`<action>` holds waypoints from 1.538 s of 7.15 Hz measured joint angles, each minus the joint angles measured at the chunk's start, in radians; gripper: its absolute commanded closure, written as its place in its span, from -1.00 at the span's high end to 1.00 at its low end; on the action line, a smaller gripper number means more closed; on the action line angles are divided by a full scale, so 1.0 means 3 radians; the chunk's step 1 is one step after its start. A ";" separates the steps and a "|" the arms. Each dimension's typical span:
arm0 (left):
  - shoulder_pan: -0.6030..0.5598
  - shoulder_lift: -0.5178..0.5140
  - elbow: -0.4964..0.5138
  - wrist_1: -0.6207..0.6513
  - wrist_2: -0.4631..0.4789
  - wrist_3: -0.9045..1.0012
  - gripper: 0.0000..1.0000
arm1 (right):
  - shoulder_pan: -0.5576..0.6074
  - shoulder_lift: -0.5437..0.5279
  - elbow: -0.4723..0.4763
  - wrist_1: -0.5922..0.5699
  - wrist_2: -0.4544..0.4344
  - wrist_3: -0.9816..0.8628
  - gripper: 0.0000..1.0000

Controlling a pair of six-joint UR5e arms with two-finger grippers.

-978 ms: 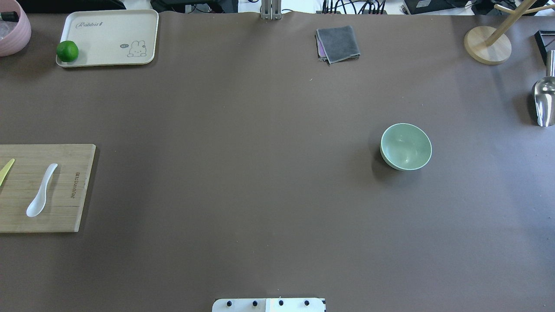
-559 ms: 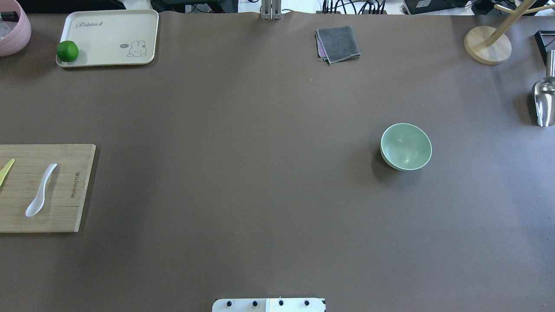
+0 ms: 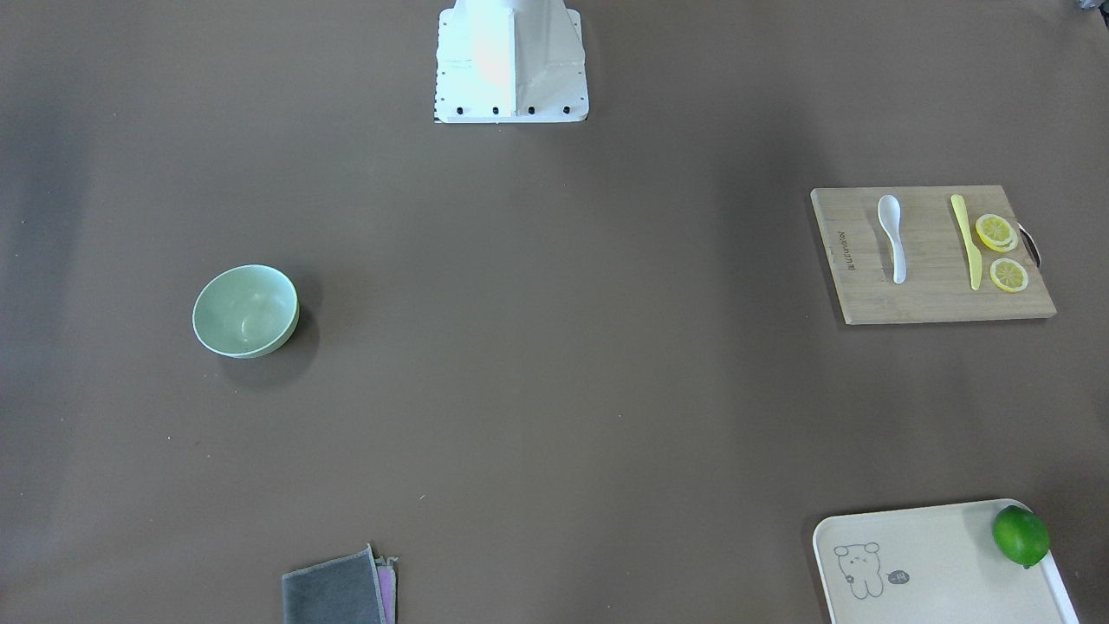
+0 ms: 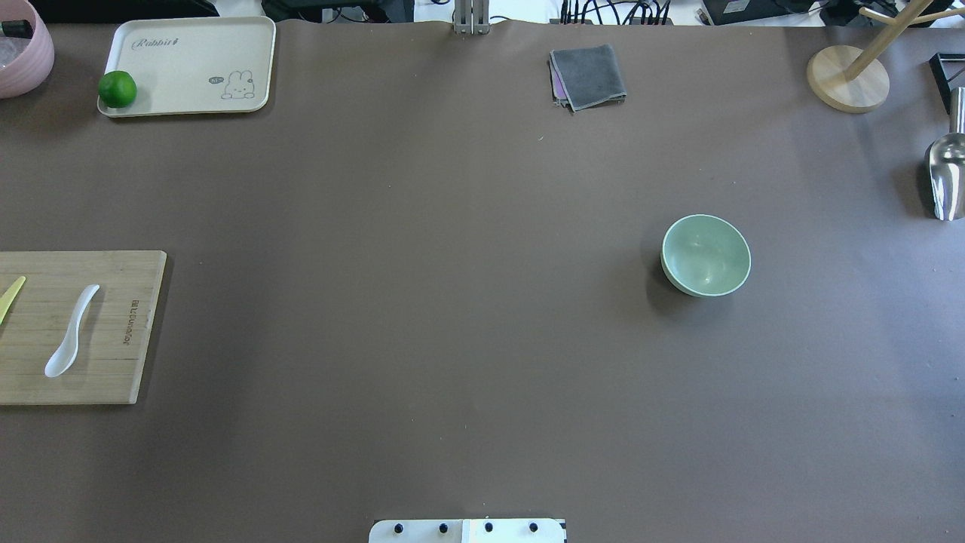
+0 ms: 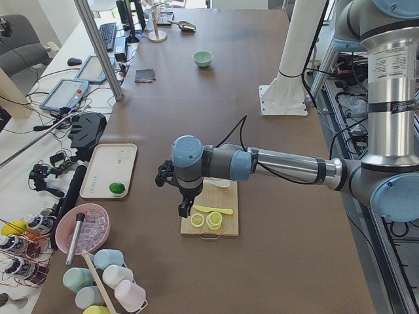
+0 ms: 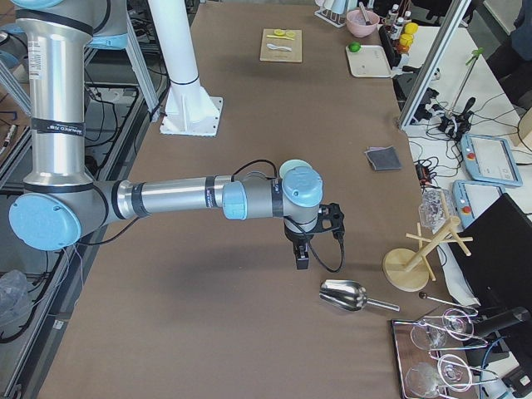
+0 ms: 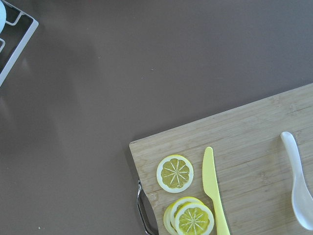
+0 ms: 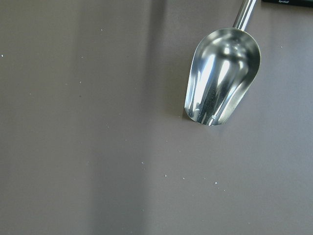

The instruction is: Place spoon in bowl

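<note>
The white spoon (image 4: 71,332) lies on a bamboo cutting board (image 4: 121,369) at the table's left edge, scoop toward the robot. It also shows in the front view (image 3: 892,236) and the left wrist view (image 7: 298,186). The mint-green bowl (image 4: 706,255) stands empty and upright on the right half of the table, far from the spoon. My left gripper (image 5: 184,213) hangs above the board's outer end near the lemon slices; I cannot tell if it is open. My right gripper (image 6: 301,263) hangs over the table near a metal scoop; I cannot tell its state.
A pale-yellow knife (image 3: 964,241) and lemon slices (image 3: 996,232) lie on the board beside the spoon. A tray (image 4: 188,68) with a lime (image 4: 117,89), a grey cloth (image 4: 588,75), a wooden stand (image 4: 848,79) and a metal scoop (image 4: 946,173) sit along the far and right edges.
</note>
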 measured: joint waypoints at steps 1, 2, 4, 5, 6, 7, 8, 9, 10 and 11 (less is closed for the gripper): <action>0.0002 -0.0008 -0.0004 -0.0004 -0.0004 0.0000 0.97 | 0.0000 0.0007 0.0001 0.0006 0.0000 0.0002 1.00; 0.0003 -0.0013 -0.0023 -0.0005 -0.0006 0.0000 0.97 | 0.0000 0.0013 -0.0004 0.0012 -0.0004 0.0000 1.00; 0.0000 0.0003 -0.0085 -0.0016 -0.0001 0.0001 0.97 | 0.0000 0.0018 -0.0006 0.0024 -0.0010 0.0000 1.00; 0.0000 0.0010 -0.0089 -0.0026 0.0000 -0.0003 0.97 | 0.0000 0.0021 0.0004 0.0026 0.0022 0.0007 1.00; -0.0001 0.0014 -0.0117 -0.0030 0.0000 -0.0009 0.97 | -0.0008 0.0027 0.0007 0.0029 0.0074 0.0010 1.00; -0.0001 0.0017 -0.0156 -0.0030 -0.0001 -0.0012 0.96 | -0.0021 0.0036 0.0019 0.0032 0.0106 0.0012 1.00; -0.0001 0.0018 -0.0165 -0.0029 0.0000 -0.0013 0.96 | -0.0030 0.0046 0.0045 0.0035 0.0129 0.0015 1.00; 0.0000 0.0017 -0.0161 -0.0029 0.0001 -0.0013 0.96 | -0.0037 0.0050 0.0073 0.0037 0.0143 0.0017 1.00; 0.0002 0.0014 -0.0162 -0.0029 0.0001 -0.0013 0.96 | -0.0058 0.0051 0.0110 0.0036 0.0159 0.0025 1.00; 0.0004 0.0010 -0.0172 -0.0030 0.0000 -0.0032 0.97 | -0.0096 0.0051 0.0142 0.0036 0.0212 0.0097 1.00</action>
